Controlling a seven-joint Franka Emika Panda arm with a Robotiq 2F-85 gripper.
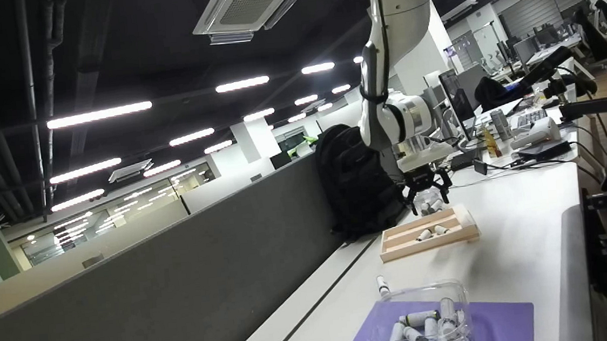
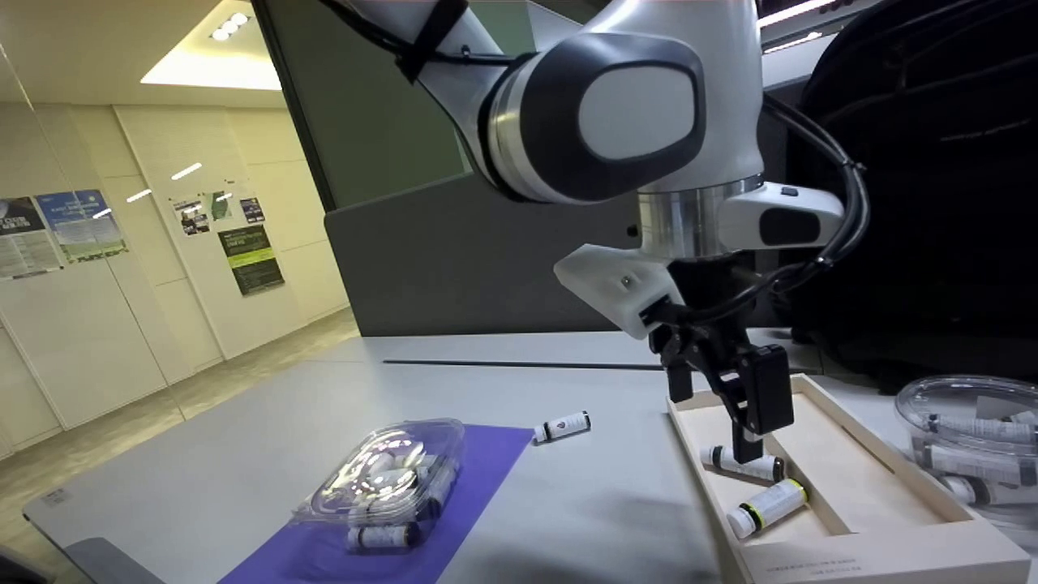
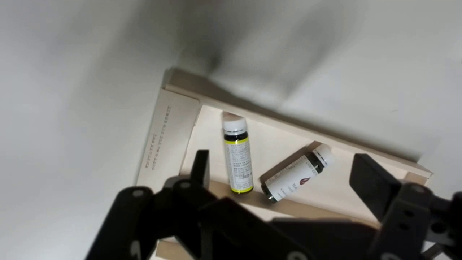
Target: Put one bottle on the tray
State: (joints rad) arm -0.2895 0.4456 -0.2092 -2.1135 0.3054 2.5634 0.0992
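1. Near right in an exterior view: tray (image 2: 859, 462), 2 bottles (image 2: 768, 507) lying in its left compartment.
2. Near left: mat (image 2: 486, 466), bearing a box (image 2: 389, 478) of bottles.
3. Above the tray: claw (image 3: 287, 176), wide.
4. Farther, by the mat's corner: 1 bottle (image 2: 563, 427).

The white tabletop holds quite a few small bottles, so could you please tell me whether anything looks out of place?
Yes: in both exterior views, one small white-labelled bottle lies alone on its side on the white tabletop, between the purple mat and the light tan wooden tray. It looks stray because the other visible bottles are grouped.
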